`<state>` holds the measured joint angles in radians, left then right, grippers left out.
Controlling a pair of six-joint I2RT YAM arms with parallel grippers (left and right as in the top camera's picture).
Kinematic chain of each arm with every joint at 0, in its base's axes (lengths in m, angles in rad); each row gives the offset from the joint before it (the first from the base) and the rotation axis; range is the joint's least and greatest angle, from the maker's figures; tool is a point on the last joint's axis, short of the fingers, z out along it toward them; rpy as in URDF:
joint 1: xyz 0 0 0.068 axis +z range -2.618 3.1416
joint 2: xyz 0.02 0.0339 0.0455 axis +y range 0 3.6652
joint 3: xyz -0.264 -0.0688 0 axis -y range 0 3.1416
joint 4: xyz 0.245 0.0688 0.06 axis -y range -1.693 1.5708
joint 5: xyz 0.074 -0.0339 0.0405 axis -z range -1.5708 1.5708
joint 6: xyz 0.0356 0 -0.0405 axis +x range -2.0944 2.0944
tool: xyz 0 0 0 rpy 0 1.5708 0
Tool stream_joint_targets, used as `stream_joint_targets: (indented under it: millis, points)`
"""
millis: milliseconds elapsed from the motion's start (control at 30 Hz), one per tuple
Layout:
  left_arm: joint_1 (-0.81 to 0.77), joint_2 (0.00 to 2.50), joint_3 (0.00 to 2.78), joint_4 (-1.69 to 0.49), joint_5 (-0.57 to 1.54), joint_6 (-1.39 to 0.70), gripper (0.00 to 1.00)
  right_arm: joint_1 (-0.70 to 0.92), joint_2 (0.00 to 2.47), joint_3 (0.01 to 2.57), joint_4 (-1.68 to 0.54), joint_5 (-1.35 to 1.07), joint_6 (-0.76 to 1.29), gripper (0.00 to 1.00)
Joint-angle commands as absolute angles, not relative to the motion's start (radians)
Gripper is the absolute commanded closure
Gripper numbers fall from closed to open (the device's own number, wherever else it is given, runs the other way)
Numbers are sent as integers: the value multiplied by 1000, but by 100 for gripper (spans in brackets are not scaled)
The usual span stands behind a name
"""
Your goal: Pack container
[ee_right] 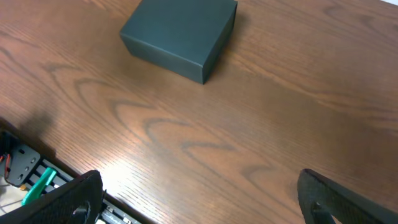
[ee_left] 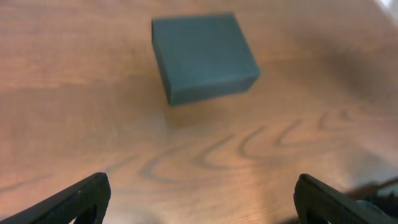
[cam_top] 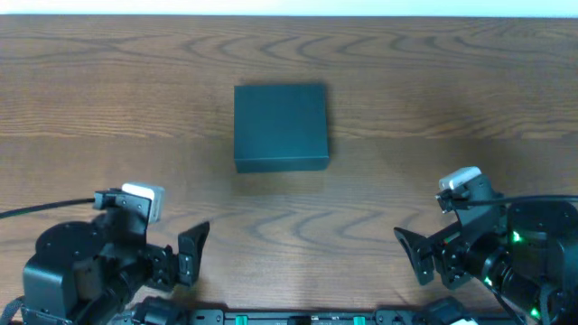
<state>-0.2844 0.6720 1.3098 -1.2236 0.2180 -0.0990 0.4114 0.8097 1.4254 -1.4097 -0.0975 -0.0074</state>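
Wooden table (cam_top: 108, 99) bears the closed container (cam_top: 281, 126), contents hidden.

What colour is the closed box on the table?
The container is a matte dark greenish black, plain with no pattern. The right wrist view shows it best.

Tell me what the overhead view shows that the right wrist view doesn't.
Only overhead: both arms at the near edge, the left gripper and right gripper open and well short of the container, plus the table's far edge.
Only right wrist: the container's side walls seen at an angle.
Both: the dark container closed, alone on the wood table, with nothing touching it.
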Motion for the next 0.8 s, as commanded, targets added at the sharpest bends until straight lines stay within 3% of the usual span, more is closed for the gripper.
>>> stream_joint_targets:
  millis: [0,333,767]
  points:
    - [-287,672,1312,-1144,220,-162,5,406,812,1426,-1411,-102,7,1]
    - [-283,607,1312,-813,230,-161,5,406,812,1426,-1411,-102,7,1]
    - [-147,407,1311,-945,223,-158,5,406,812,1426,-1411,-102,7,1]
